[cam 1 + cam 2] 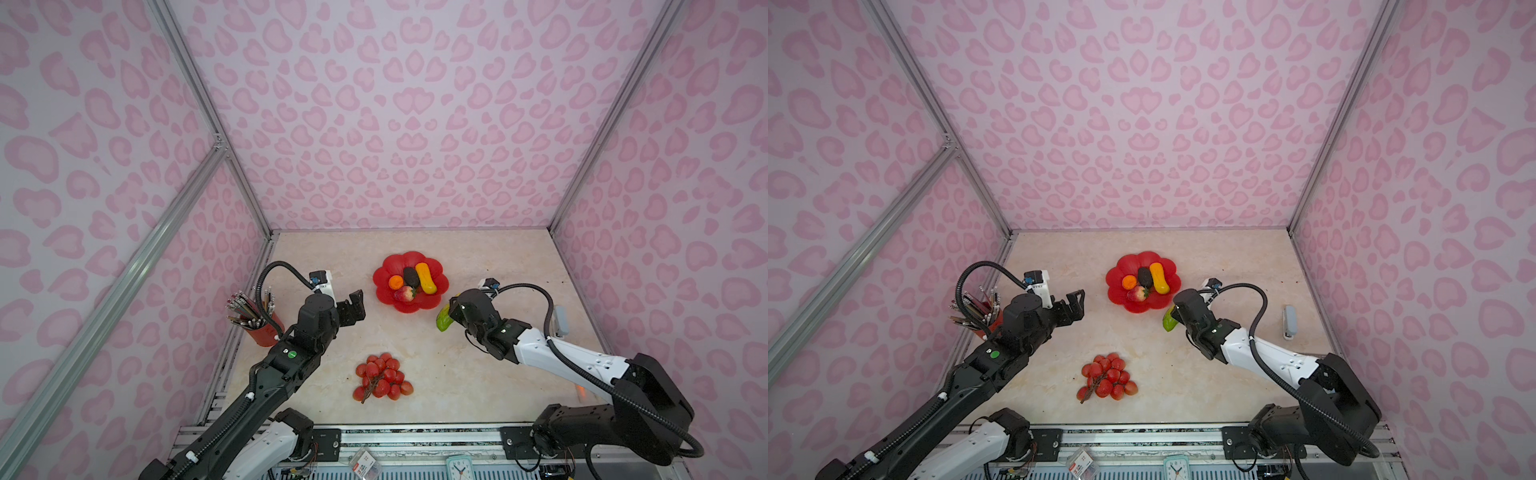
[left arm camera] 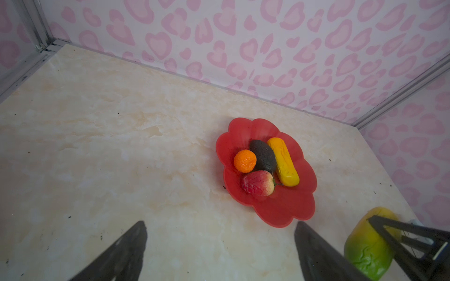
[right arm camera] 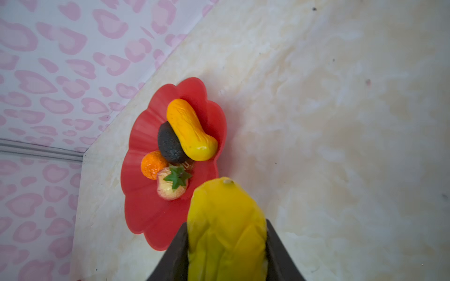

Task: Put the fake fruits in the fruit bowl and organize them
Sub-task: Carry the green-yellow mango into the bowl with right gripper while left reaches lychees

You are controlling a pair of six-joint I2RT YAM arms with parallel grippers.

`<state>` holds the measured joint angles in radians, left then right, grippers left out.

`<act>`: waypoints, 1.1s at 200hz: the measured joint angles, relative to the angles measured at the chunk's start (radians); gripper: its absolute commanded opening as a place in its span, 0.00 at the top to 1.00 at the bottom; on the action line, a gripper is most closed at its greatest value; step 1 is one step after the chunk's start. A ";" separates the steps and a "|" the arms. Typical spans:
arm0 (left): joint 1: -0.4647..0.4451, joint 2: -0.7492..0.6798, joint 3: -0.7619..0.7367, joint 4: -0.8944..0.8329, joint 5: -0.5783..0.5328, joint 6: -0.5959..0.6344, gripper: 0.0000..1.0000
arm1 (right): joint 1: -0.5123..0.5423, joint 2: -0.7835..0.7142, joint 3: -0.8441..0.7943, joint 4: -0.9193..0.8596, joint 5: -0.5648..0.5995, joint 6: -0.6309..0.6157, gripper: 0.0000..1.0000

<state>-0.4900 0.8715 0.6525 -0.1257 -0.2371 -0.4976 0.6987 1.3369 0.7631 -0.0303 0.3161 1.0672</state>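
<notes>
The right hand (image 3: 226, 225), clamped on the green-yellow oblong fruit (image 1: 443, 322) just beside the near-right rim of the fruit bowl (image 1: 411, 258), should, I judge, carry it clear of the scalloped edge. It should then set it low on the bare red beside the yellow-orange oblong fruit (image 1: 427, 277), parallel, so nothing rolls; the left hand (image 1: 357, 307) hovers spread apart and empty. By count: two hands, one surface (image 1: 478, 382), one bowl, six fruits: the grape bunch (image 1: 380, 376) alone on the surface, one held, and four in the bowl, that oblong, one avocado (image 1: 411, 276), one orange (image 1: 395, 282), one strawberry (image 1: 404, 294).
</notes>
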 measured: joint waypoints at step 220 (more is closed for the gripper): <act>-0.010 -0.132 -0.026 -0.494 0.564 -0.093 0.24 | -0.116 0.657 0.608 -0.030 -0.167 -0.405 0.24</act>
<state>-0.4995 0.7395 0.6266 -0.6201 0.3267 -0.5903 0.5823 1.9934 1.3716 -0.0601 0.1486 0.6621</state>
